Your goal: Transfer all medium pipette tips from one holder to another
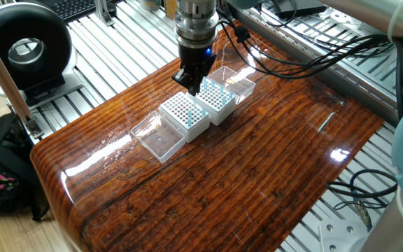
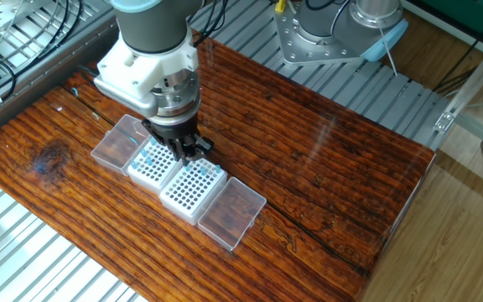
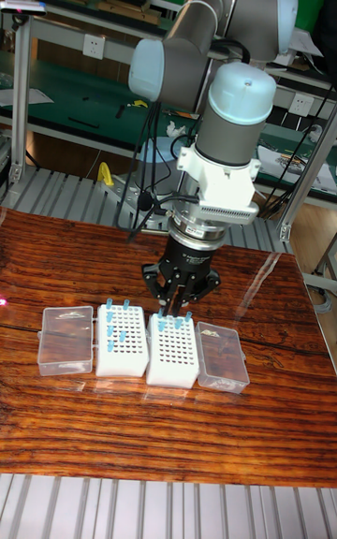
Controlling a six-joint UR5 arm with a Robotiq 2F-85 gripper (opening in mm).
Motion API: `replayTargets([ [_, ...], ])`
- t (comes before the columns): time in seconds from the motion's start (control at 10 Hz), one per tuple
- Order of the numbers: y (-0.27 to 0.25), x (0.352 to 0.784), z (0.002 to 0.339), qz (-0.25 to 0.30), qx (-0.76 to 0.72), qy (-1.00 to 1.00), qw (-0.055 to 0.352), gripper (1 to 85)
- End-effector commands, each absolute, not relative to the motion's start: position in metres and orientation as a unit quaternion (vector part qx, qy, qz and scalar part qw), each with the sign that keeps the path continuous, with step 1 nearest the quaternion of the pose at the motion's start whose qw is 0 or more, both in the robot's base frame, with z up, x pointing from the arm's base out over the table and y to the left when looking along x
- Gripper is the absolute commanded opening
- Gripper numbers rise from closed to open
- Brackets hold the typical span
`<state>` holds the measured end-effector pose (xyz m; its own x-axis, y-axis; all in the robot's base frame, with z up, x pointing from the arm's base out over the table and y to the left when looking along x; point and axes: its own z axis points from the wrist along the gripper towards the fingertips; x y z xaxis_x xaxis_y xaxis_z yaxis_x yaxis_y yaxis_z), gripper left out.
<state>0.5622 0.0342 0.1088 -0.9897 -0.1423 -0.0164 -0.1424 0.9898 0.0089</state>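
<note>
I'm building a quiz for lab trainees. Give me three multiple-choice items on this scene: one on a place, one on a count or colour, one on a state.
1. Where is the hand?
A. over the two white holders
B. beyond the table's edge
C. over the bare wood at the far end

2. How many white grid holders stand side by side?
A. one
B. two
C. four

3. How do the clear lids lie?
A. shut over the holders
B. stacked together
C. open, flat on the table, one at each outer end

Answers:
1. A: it hangs by the seam between the one holder and the other holder.
2. B: two blocks with blue pipette tips touch.
3. C: one lid and the other lid flank the pair.
</note>
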Motion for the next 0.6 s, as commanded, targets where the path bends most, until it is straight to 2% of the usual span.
replayTargets([
  [0.0,0.017,0.575,0.116,0.003,-0.09,0.996,0.009,22.3],
  [0.5,-0.032,0.612,0.094,-0.035,-0.142,0.989,0.037,22.3],
])
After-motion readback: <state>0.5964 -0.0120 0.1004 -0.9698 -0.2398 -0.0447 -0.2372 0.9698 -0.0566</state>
